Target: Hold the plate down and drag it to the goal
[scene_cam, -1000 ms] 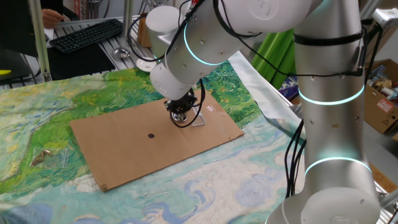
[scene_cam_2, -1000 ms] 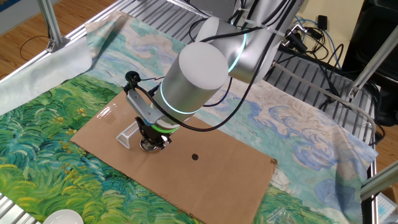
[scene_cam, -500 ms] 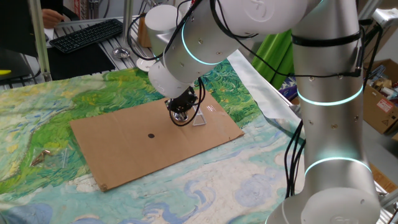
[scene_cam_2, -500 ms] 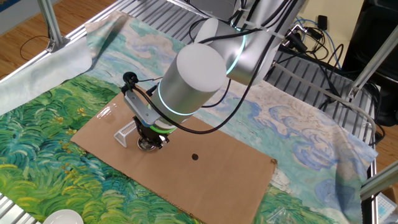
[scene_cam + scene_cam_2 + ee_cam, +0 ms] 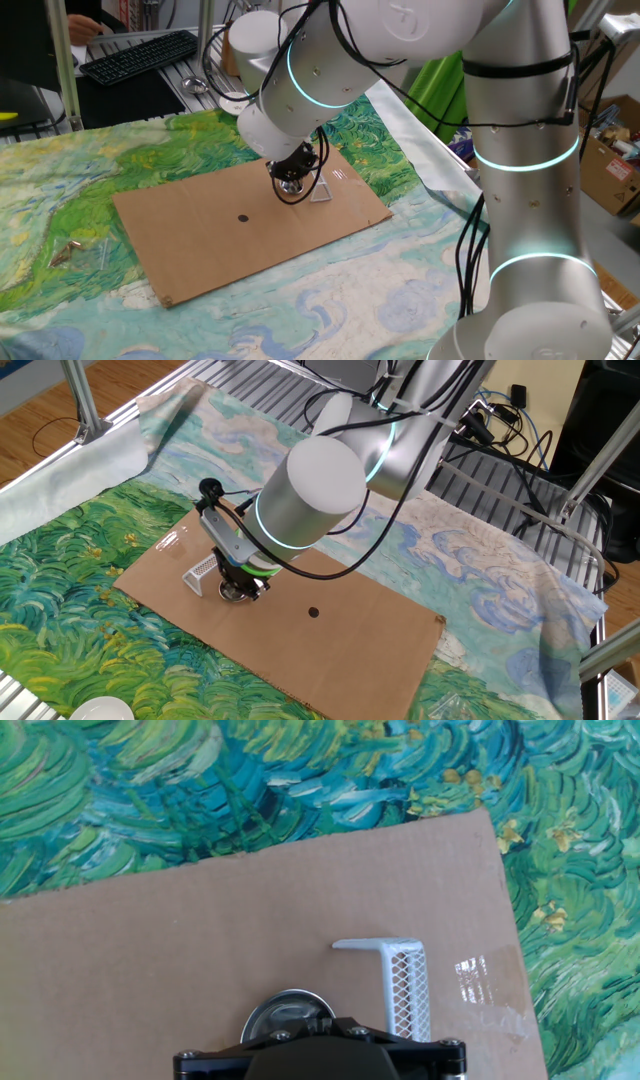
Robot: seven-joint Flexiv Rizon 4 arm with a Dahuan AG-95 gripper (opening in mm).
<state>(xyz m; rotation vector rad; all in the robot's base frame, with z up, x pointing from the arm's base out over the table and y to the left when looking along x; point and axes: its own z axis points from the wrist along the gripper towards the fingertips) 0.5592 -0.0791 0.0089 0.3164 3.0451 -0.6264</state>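
One fixed view: the arm descends from the upper right of the frame and its gripper (image 5: 289, 184) stands on a sheet of cardboard (image 5: 200, 235) laid over a painted cloth (image 5: 60, 205) on the worktop. A sliver of the plate (image 5: 290, 188) shows beneath the tip. The goal (image 5: 322, 192), a pale wedge frame, lies just right of the gripper, near the cardboard's right end. A small black dot (image 5: 243, 217) sits left of centre on the cardboard, well apart from both. A keyboard (image 5: 140, 55) lies in the upper left.

The other fixed view: the gripper (image 5: 238, 588) presses down at the left part of the cardboard (image 5: 360, 635), the plate (image 5: 235, 593) showing as a silver rim under it. The goal (image 5: 201, 573) stands just left of the plate; contact cannot be judged. The black dot (image 5: 313, 612) lies to the right, apart. A white saucer (image 5: 100, 710) shows at the bottom left edge. The state of the jaws cannot be told from either fixed view.

Hand view: the gripper's black body fills the bottom centre and hides the fingertips, so whether the jaws are apart or together cannot be told. The plate (image 5: 285, 1017) shows partly above that body, flat on the cardboard (image 5: 150, 960). The goal (image 5: 404, 985) lies just to its right, a narrow gap between.
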